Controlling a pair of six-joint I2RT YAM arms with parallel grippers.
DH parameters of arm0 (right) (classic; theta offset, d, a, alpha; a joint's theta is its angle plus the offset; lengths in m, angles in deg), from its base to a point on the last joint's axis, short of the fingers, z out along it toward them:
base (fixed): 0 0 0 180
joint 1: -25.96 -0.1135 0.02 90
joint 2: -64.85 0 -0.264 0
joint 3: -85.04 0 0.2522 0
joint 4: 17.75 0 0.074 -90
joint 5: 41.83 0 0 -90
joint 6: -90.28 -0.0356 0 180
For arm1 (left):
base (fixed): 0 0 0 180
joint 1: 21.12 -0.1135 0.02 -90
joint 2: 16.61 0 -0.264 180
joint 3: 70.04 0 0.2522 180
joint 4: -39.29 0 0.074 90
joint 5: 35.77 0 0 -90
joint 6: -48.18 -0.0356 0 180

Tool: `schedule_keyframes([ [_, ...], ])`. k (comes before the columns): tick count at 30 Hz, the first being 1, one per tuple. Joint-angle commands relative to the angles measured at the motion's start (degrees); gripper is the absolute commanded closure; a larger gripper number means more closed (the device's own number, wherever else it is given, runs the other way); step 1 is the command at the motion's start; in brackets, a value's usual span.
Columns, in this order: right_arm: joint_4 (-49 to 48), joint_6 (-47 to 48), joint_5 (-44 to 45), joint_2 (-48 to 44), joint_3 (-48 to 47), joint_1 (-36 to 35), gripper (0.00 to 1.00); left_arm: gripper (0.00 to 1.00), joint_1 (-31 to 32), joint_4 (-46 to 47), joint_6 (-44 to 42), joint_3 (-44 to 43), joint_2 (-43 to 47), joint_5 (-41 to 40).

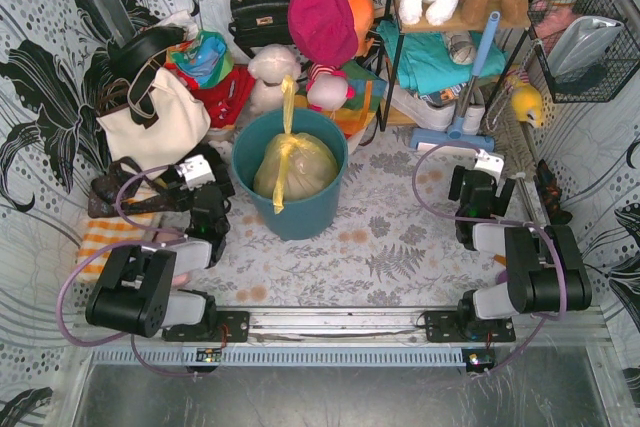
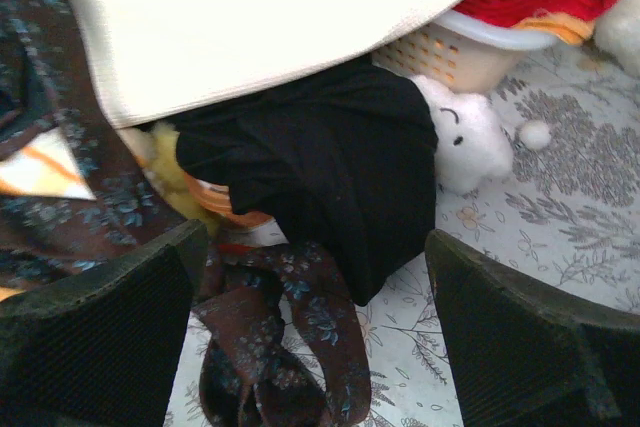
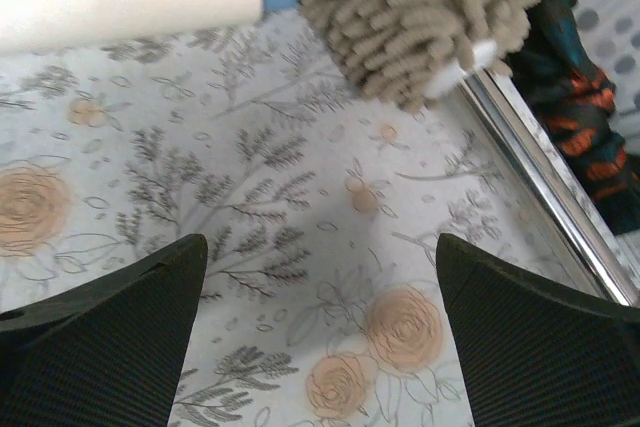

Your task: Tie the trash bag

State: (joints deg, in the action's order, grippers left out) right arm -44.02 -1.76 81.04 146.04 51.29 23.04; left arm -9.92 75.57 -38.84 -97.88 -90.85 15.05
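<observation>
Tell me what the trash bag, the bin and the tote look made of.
Trash bag: thin plastic film, translucent yellow, crinkled, pale contents showing through.
Bin: likely rigid plastic, smooth teal wall.
Tote: seemingly canvas, matte cream, smooth-looking up close.

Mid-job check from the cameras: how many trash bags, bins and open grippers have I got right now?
Trash bag: 1
Teal bin: 1
Open grippers: 2 (left gripper, right gripper, both holding nothing)
Total: 4
</observation>
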Motion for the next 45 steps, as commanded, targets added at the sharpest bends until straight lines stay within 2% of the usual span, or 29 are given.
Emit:
schedule_keyframes([
  [1, -9.39, 4.20, -7.80, 0.08, -0.12, 0.28, 0.03, 0.01, -3.37, 4.29, -1.53, -1.86, -2.14, 10.26],
  [5, -19.33, 1.56, -15.46, -1.63, 5.23, 0.28, 0.03, 0.00, -4.17, 4.90, -3.38, -0.17, -0.29, 18.67],
  [8, -28.99, 2.45, -14.08, 2.61, 7.61, 0.28, 0.03, 0.01, -3.91, 5.26, -3.85, 1.19, 1.26, 23.23],
  [9, -25.96, 2.22, -15.87, 2.17, 6.98, 0.28, 0.03, 0.01, -3.95, 5.91, -3.16, 1.35, 1.32, 25.30],
  [12, -27.81, 3.66, -19.87, 3.54, 6.82, 0.28, 0.03, 0.00, -3.99, 13.21, -2.90, 2.22, -1.46, 33.34],
  [14, -31.08, 3.90, -20.91, 4.80, 8.34, 0.28, 0.03, 0.01, -3.99, 13.51, -2.30, 0.67, -5.04, 31.76],
  [16, -39.41, 5.17, -20.46, 7.76, 10.48, 0.28, 0.03, 0.00, -4.45, 13.66, -0.25, 0.45, -6.45, 28.59],
  [20, -36.46, 4.03, -20.02, 7.02, 9.49, 0.28, 0.03, 0.02, -5.99, 21.72, 1.24, 2.35, -10.67, 27.61],
  [22, -35.49, 3.98, -19.83, 7.26, 9.27, 0.28, 0.03, 0.02, -6.18, 19.11, 1.92, 2.00, -9.92, 27.57],
  [45, -35.89, 4.11, -19.90, 7.15, 9.22, 0.28, 0.03, 0.02, -6.44, 19.33, 2.03, 1.84, -10.01, 28.27],
])
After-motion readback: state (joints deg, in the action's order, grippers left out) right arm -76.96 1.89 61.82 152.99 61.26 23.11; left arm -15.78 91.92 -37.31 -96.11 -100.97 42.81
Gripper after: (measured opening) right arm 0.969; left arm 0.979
